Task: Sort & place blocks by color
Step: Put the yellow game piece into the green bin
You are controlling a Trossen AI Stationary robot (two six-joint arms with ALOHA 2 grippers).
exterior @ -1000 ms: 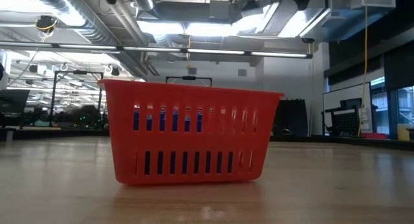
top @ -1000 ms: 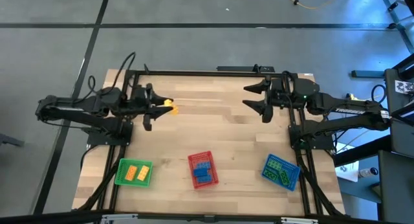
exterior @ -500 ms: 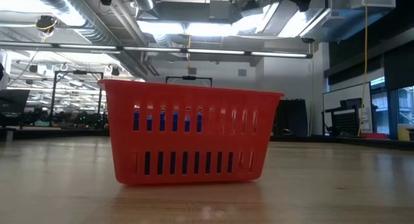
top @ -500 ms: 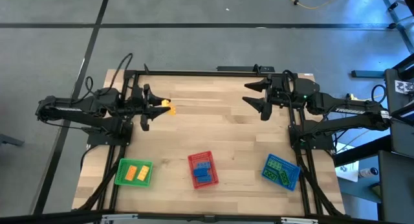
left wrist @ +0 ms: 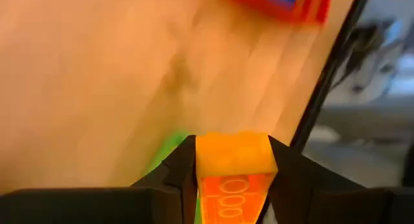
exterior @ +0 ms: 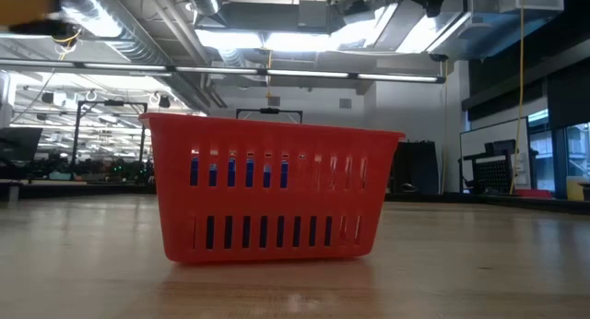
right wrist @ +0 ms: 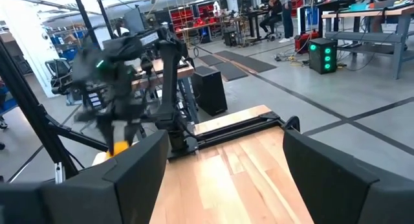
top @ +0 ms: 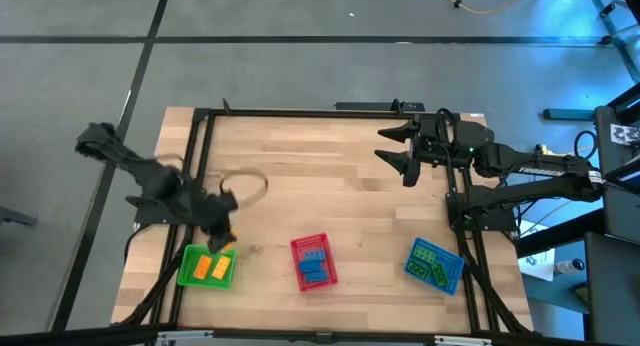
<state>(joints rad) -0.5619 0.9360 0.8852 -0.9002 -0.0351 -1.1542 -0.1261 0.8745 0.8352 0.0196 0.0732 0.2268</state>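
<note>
Left gripper (top: 222, 244) pinching yellow brick (left wrist: 233, 169), positioned just above green tray (top: 186, 271) at table's near left. Green tray already holds two yellow bricks (top: 210, 267). Red tray (top: 310, 262) holds blue bricks; blue tray (top: 434, 264) holds green bricks. Right gripper (top: 392, 151) spread wide, empty, waiting over far right of table (top: 330, 186). No loose bricks visible on table. Judgement: sorting nearly complete; remaining step, release of held brick into green tray.

Grey concrete floor (top: 300, 76) crossed by dark lines spreads beyond the wooden tabletop (top: 330, 201), bright ceiling lights (exterior: 313, 33) glare beneath exposed ducts (exterior: 138, 24), and cluttered workbenches (right wrist: 362, 20) line the open workshop.
</note>
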